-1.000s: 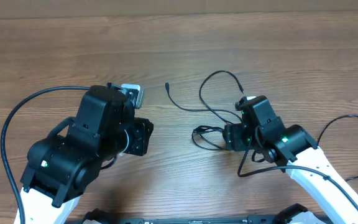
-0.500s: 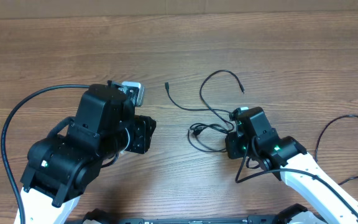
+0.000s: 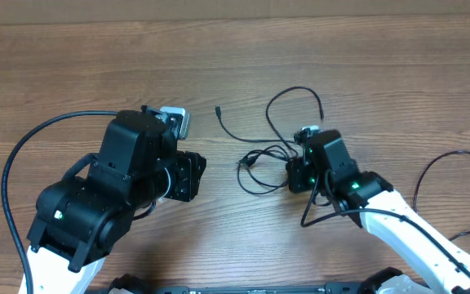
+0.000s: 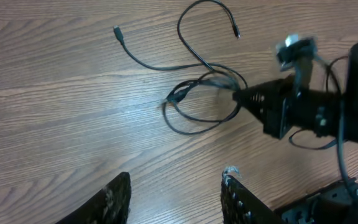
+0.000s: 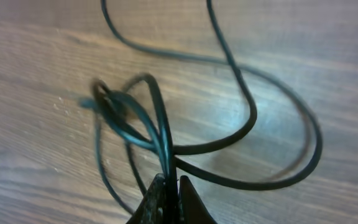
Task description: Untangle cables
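The cables are thin black cords lying in tangled loops at the table's centre. One plug end points up-left and another end lies at the upper right. My right gripper is shut on a couple of strands at the right side of the loops. In the right wrist view the gripper pinches those strands, and the cables curve away beyond it. My left gripper stands open, left of the tangle and apart from it. Its wrist view shows the fingertips with bare wood between them and the cables further off.
A thick black arm cable arcs round the left arm. Another loops at the right edge behind the right arm. The brown wood table stretches bare toward its far edge.
My right gripper closed onto the cable strands and moved left, dragging the loops leftward. The left arm barely moved, and its jaws widened slightly.
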